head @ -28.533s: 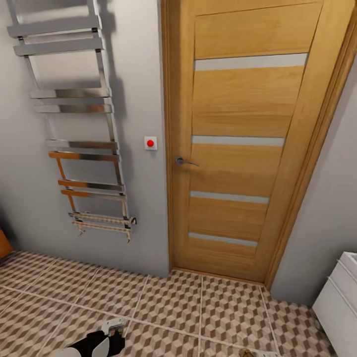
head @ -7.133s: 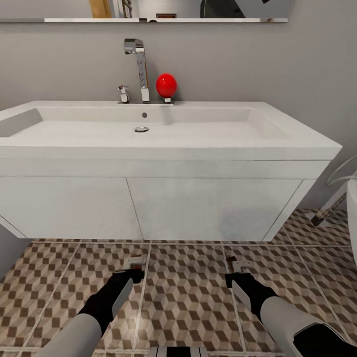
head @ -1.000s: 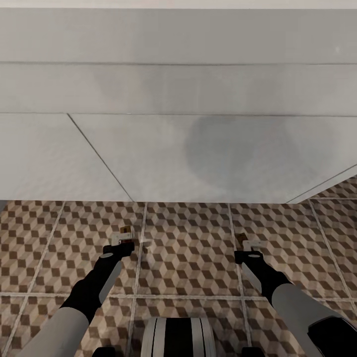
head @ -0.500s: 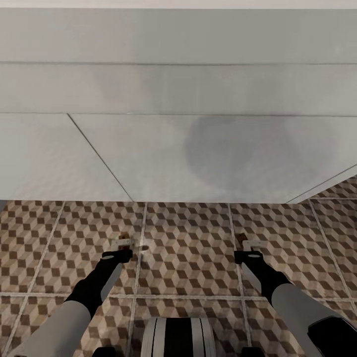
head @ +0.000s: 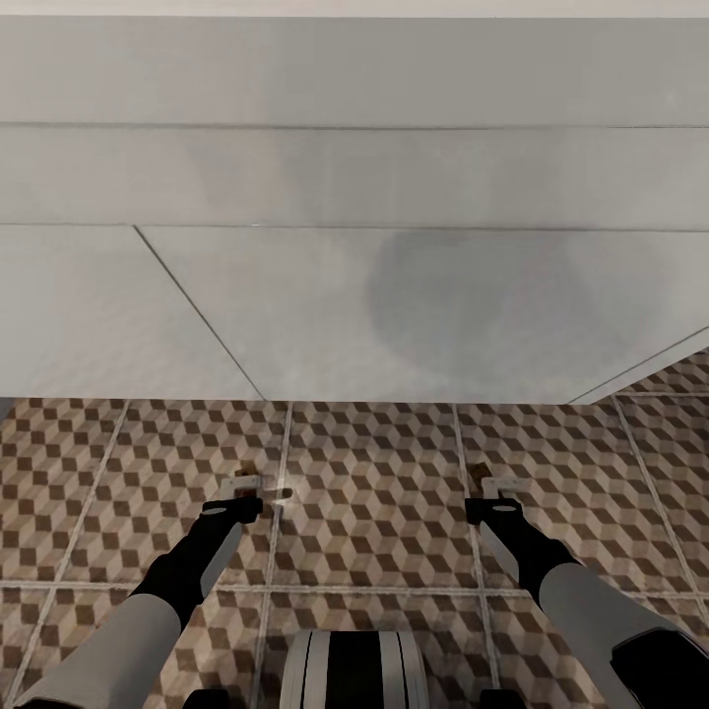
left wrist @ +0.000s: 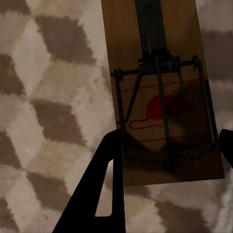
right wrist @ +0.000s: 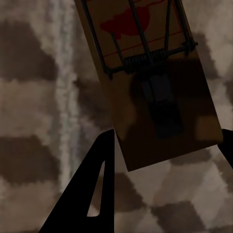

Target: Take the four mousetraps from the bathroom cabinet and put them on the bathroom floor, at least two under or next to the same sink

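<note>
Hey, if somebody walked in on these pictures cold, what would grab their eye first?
Probably the white drawer unit looming across the upper head view, with the cube-patterned floor below. Next, the two black arms low over the tiles in front of it, the left gripper and right gripper each with a mousetrap between its fingers; the right one's trap shows a red mouse print.

Bathroom — cube-patterned tiled floor (head: 374, 492), white sink unit (head: 354, 295).

Brown traps, cube floor, white cupboard

The bathroom floor (head: 374, 463) has brown, beige and white cubes. The drawer unit (head: 354, 295) is white. Each brown mousetrap (left wrist: 162, 92) (right wrist: 150, 77) has a red mouse picture and black wire.
</note>
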